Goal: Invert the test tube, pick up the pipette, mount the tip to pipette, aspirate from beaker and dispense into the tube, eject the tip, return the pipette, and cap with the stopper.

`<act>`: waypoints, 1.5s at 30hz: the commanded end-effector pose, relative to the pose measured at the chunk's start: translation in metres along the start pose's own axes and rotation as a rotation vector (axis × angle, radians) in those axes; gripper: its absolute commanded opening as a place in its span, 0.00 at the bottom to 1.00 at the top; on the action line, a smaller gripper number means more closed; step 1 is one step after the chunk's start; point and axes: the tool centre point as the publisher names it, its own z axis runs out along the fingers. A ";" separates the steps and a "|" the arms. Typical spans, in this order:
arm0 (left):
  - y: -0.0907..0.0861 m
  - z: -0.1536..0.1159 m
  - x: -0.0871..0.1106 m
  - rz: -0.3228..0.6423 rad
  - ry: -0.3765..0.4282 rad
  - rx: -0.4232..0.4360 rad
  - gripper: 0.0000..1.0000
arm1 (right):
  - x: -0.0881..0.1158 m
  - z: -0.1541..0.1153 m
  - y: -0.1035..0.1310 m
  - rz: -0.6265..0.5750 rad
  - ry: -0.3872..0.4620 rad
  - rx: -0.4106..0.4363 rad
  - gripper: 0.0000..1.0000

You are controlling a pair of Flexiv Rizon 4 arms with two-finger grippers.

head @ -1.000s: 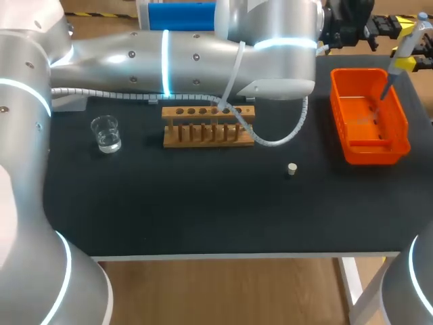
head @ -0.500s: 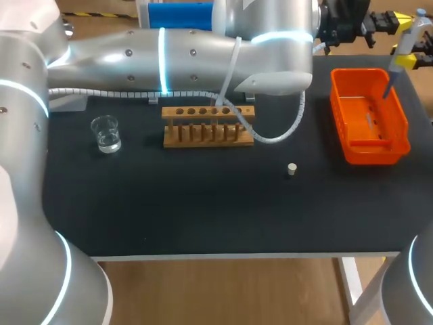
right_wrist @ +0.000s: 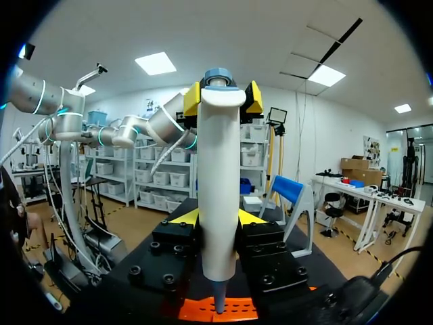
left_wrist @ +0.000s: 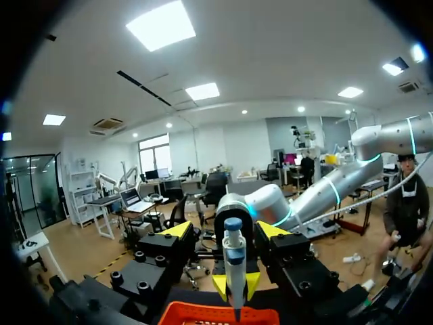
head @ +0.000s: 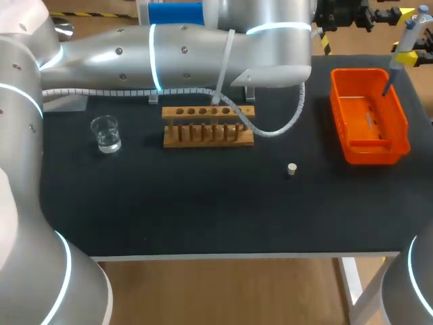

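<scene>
Pipette (right_wrist: 218, 149) is pinched by the right pincer (right_wrist: 218, 217) above the orange bin (head: 352, 128) at two o'clock on the desk (head: 203, 203), the left pincer (left_wrist: 224, 231) being spread.

The right tool (right_wrist: 217, 218) has its two black fingers with yellow tips pressed against either side of a tall white plastic pipette (right_wrist: 218, 169), which stands upright between them. The pipette has a rounded blue-grey cap on top, and its narrow grey nose points straight down. Right under the nose is the rim of a bright orange plastic tray (right_wrist: 196, 310). Beyond the pipette's head, the silver left arm (right_wrist: 162, 125) comes in, and the yellow tips of the left tool (right_wrist: 223, 97) stand apart, one showing on each side of the cap.
</scene>
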 end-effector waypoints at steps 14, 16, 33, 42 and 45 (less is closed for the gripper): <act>-0.014 -0.061 -0.009 -0.089 0.296 -0.004 1.00 | 0.000 -0.001 0.001 0.000 0.001 0.003 0.00; -0.013 -0.065 -0.007 -0.119 0.321 -0.026 1.00 | 0.000 -0.001 0.001 0.000 0.001 0.003 0.00; 0.001 -0.116 0.012 -0.165 0.250 -0.015 1.00 | 0.000 -0.001 0.001 0.000 0.001 0.003 0.00; 0.018 -0.152 0.028 -0.127 0.121 0.011 1.00 | 0.000 -0.001 0.001 0.000 0.001 0.003 0.00; 0.023 -0.162 0.034 -0.116 0.079 0.015 1.00 | 0.000 -0.001 0.001 0.000 0.001 0.003 0.00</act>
